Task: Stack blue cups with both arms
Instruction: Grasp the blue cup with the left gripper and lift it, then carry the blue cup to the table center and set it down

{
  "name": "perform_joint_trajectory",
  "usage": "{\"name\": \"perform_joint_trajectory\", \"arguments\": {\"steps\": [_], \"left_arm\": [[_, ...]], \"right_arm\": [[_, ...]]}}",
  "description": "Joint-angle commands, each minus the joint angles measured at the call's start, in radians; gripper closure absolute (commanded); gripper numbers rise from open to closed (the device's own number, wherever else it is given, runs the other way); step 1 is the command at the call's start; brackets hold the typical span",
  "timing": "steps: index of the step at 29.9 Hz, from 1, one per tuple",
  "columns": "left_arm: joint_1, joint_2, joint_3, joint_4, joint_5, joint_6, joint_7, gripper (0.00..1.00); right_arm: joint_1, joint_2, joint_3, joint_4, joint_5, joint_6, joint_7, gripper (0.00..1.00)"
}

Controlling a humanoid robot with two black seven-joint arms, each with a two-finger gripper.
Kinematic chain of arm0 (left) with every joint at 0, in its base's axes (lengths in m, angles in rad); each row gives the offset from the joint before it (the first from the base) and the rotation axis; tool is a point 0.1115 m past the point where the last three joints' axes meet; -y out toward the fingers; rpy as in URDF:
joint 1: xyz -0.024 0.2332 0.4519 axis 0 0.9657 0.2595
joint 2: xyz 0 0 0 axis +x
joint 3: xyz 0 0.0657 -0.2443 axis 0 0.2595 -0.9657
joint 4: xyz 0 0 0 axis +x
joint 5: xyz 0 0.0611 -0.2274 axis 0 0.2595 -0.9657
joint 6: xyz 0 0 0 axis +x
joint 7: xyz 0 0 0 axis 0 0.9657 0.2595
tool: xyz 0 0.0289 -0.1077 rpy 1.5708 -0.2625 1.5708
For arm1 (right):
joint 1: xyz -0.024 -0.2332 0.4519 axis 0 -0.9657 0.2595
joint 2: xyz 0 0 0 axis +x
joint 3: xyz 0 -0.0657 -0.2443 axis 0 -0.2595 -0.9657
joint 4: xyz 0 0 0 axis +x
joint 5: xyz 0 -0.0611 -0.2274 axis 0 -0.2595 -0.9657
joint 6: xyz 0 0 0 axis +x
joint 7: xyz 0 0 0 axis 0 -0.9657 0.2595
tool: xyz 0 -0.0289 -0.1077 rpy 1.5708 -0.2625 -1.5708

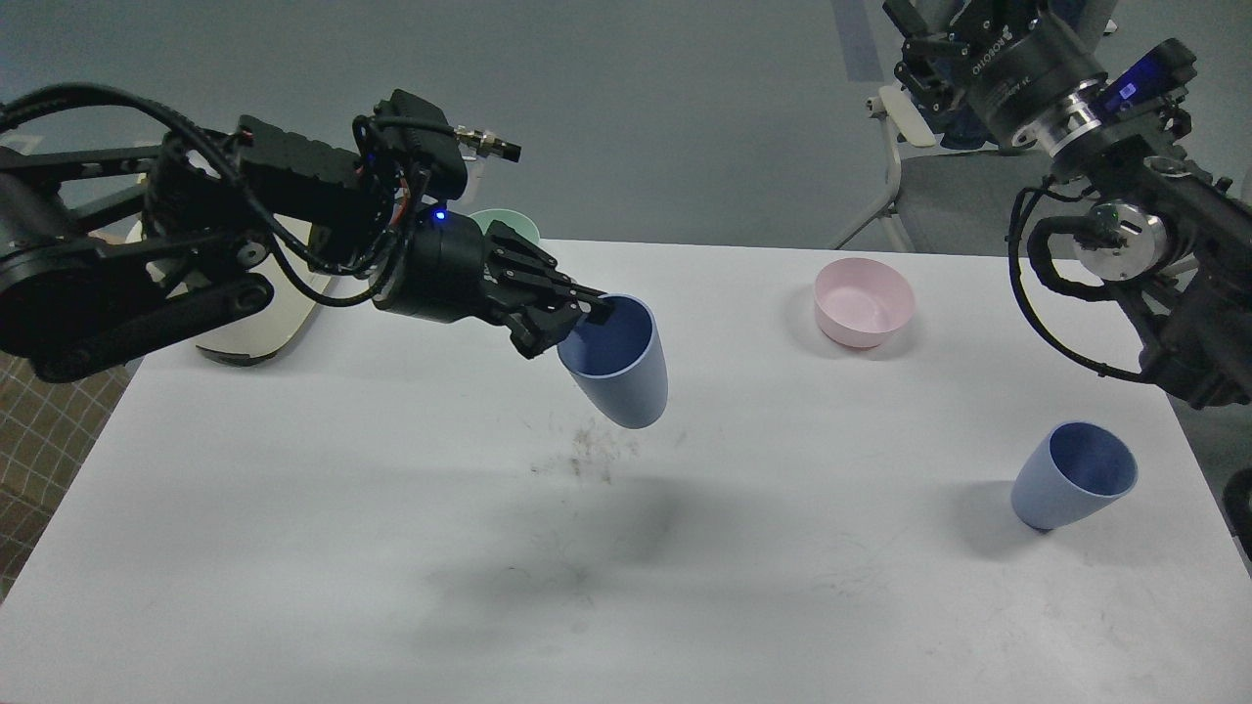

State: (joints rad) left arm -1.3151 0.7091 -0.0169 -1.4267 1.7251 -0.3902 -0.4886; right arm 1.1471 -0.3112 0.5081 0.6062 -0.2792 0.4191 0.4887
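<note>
My left gripper (585,315) is shut on the left rim of one blue cup (621,376) and holds it tilted in the air above the middle of the white table (293,548), mouth facing me. The second blue cup (1074,476) stands on the table at the right, free of any gripper. My right gripper (937,34) is high at the top right, far above and behind that cup. Its fingers stand apart and hold nothing, and the top edge cuts off their tips.
A pale pink bowl (864,303) sits at the back right. A mint-green bowl (511,224) and a cream toaster (256,337) at the back left are mostly hidden behind my left arm. A chair (939,191) stands beyond the table's far right.
</note>
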Motion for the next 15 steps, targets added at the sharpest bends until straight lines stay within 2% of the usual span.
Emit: {"name": "perform_joint_trajectory", "arguments": {"steps": [1,8,15], "left_arm": [[0.025,-0.059,0.002,0.02,0.001,-0.001,0.0,1.0],[0.05,-0.152,0.02,0.091,0.085,-0.009,0.0,1.0],[0.04,-0.213,0.021,0.135,0.137,-0.061,0.0,1.0]], "right_arm": [[0.046,0.012,-0.059,-0.003,0.003,-0.017,0.0,0.0],[0.071,0.034,-0.063,-0.003,0.003,-0.039,0.0,0.0],[0.082,0.034,-0.071,-0.003,0.005,-0.042,0.0,0.0]]}}
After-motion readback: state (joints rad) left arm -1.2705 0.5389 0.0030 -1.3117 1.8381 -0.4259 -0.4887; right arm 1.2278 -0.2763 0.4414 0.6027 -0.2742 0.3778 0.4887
